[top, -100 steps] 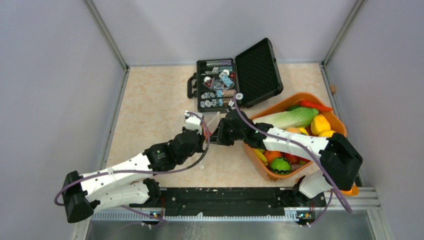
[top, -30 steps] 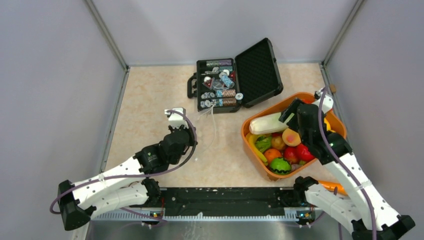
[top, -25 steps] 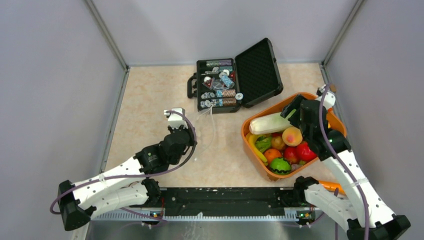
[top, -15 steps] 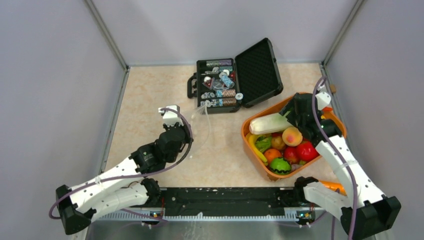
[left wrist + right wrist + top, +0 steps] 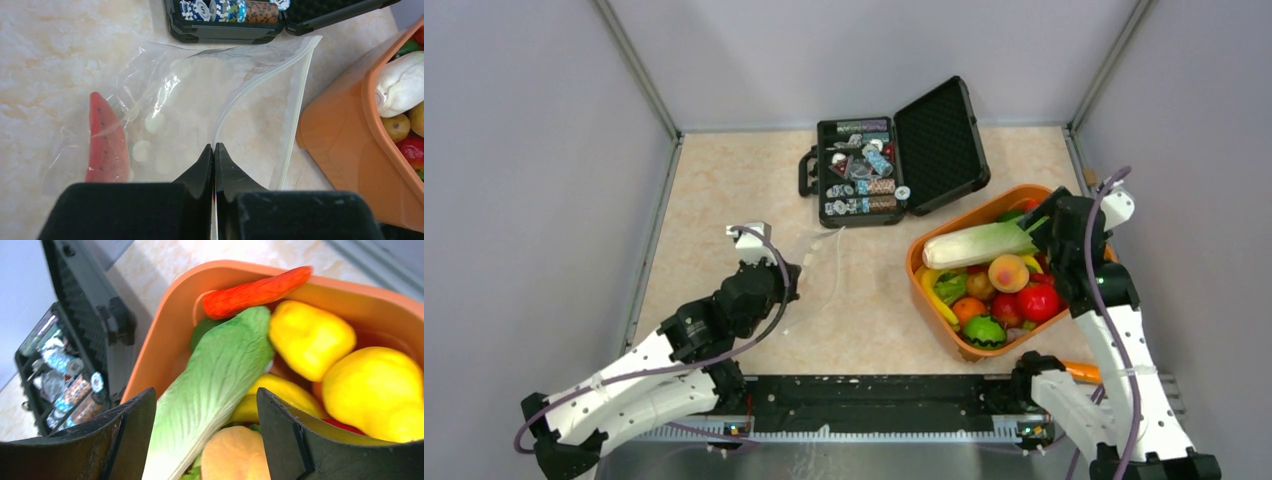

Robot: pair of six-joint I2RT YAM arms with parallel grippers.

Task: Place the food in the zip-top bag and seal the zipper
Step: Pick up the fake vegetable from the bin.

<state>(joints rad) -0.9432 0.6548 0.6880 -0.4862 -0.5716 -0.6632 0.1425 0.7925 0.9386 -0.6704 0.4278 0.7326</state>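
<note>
Early: only a watermelon slice [image 5: 105, 145] sat in the zip-top bag [image 5: 200, 100], zipper [image 5: 296, 112] unsealed.
The left gripper [image 5: 214, 150] pinched its lip; the right gripper [image 5: 202, 400] gaped, empty, over the orange tub [image 5: 165, 340] of food [image 5: 310, 337].

Beige marble-look tabletop [image 5: 714, 190], evenly lit, soft shadows. Plain grey-lilac walls: back wall [image 5: 864, 50] at 12 o'clock, left wall [image 5: 524, 200] at 9, right wall [image 5: 1199, 150] at 3. Aluminium corner posts [image 5: 637, 70] at 11 and 1. Black mounting rail [image 5: 874, 390] along 6 o'clock.
</note>
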